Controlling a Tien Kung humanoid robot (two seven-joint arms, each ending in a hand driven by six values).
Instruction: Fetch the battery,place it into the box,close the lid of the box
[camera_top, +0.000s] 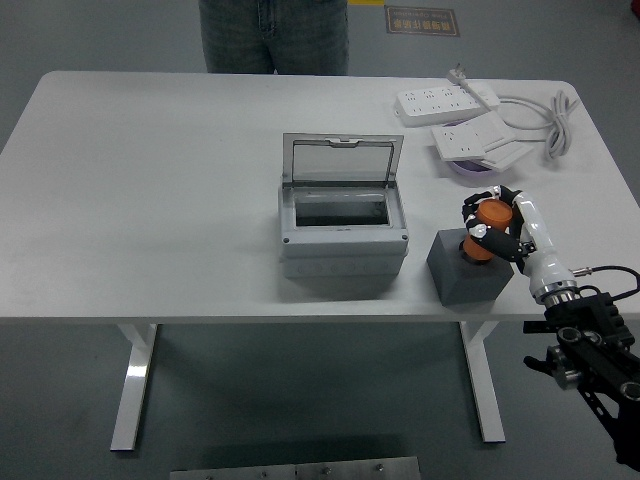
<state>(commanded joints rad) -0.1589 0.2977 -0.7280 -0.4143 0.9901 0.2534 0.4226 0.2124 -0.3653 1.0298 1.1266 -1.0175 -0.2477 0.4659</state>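
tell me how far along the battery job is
Early stage. The right hand is closed around the orange battery above the dark grey block, so the fetch is under way. The grey box stands with its lid up. Left: placing the battery inside and closing the lid.

The white table (150, 200) carries an open grey box (343, 235) at its centre, a dark grey block (465, 275) near right, and white power strips (447, 100) far right.
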